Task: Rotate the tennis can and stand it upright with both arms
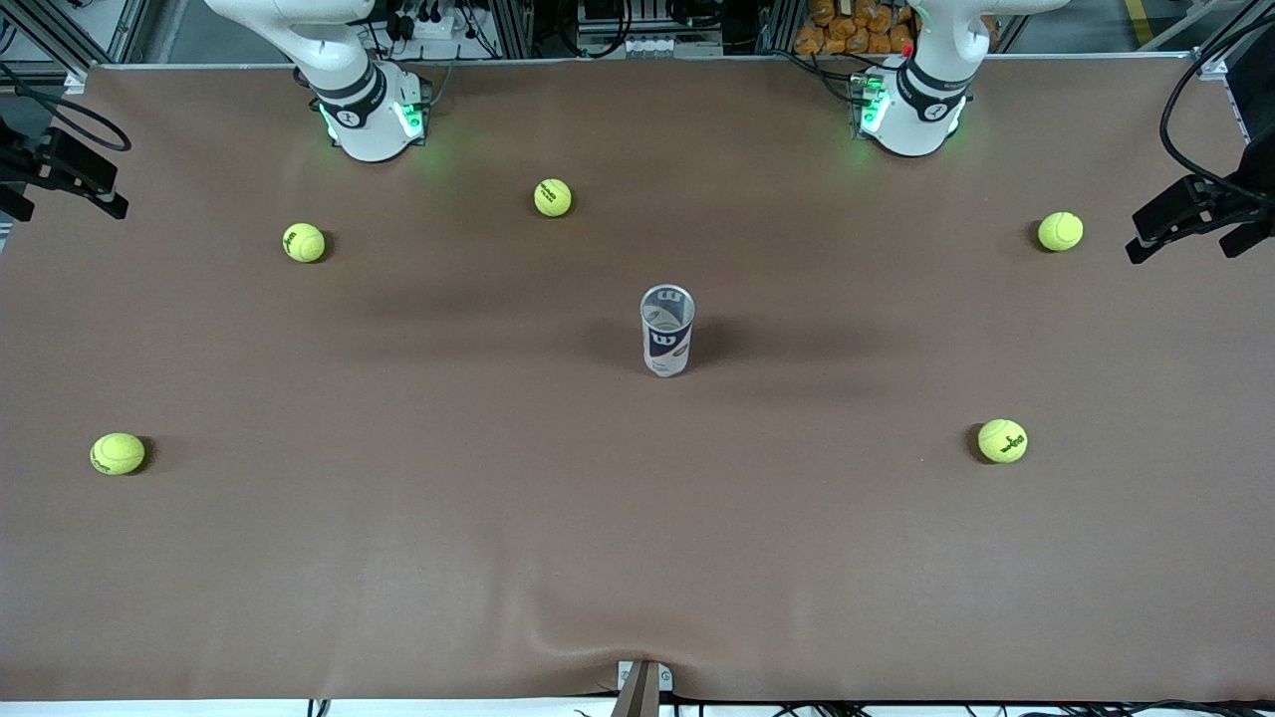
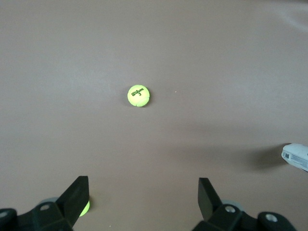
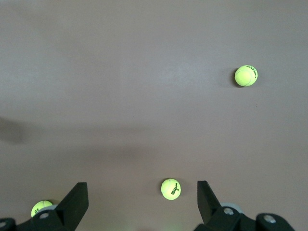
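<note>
- We see the right gripper (image 3: 142, 202) up in the air over the brown table (image 3: 120, 86).
- Its two black fingers (image 3: 77, 199) stand wide apart, with nothing between them.
- We see three yellow-green tennis balls on the table.
- One ball (image 3: 171, 188) shows in the gap between the fingers, close to one of them. It has dark writing on it.
- A second ball (image 3: 41, 208) peeks out just beside the other finger, partly hidden by the gripper.
- The third ball (image 3: 246, 75) lies well apart from the other two.
- A soft dark shadow (image 3: 12, 130) lies on the table at the edge of the view.
</note>
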Tool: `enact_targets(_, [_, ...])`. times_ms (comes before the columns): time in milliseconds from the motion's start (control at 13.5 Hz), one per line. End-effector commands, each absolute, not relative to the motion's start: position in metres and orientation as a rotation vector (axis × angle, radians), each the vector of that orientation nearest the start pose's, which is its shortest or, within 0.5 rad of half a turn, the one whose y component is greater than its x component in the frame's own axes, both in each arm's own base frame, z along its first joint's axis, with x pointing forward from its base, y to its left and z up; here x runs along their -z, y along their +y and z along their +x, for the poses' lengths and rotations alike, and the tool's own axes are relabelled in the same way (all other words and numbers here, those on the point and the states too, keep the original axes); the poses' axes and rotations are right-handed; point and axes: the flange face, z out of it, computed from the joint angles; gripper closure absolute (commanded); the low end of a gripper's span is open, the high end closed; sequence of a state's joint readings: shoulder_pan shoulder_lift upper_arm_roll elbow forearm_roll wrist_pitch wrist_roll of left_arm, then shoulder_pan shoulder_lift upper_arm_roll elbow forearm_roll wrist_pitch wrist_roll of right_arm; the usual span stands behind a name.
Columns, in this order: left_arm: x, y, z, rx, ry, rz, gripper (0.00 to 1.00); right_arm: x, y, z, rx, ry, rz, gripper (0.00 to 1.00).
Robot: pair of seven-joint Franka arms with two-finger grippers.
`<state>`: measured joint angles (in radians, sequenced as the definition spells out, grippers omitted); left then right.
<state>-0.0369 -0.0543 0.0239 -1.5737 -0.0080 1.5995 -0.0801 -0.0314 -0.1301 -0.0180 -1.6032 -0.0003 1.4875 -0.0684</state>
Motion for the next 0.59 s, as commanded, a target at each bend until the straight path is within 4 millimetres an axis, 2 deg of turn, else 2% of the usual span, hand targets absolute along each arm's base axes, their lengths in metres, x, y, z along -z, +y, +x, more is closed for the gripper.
enact_targets(0, [-0.6561, -0.0068, 0.5401, 0.105, -0.082, -3.164, 0.0, -0.6765, -0.0251, 0.5044, 0.024, -0.033, -3.143, 0.0])
enact_targets(520, [-0.6529, -0.0062, 0.5416, 0.096, -0.087, -3.165, 0.0, -0.6772, -0.0251, 0.5052, 0.036, -0.033, -3.143, 0.0])
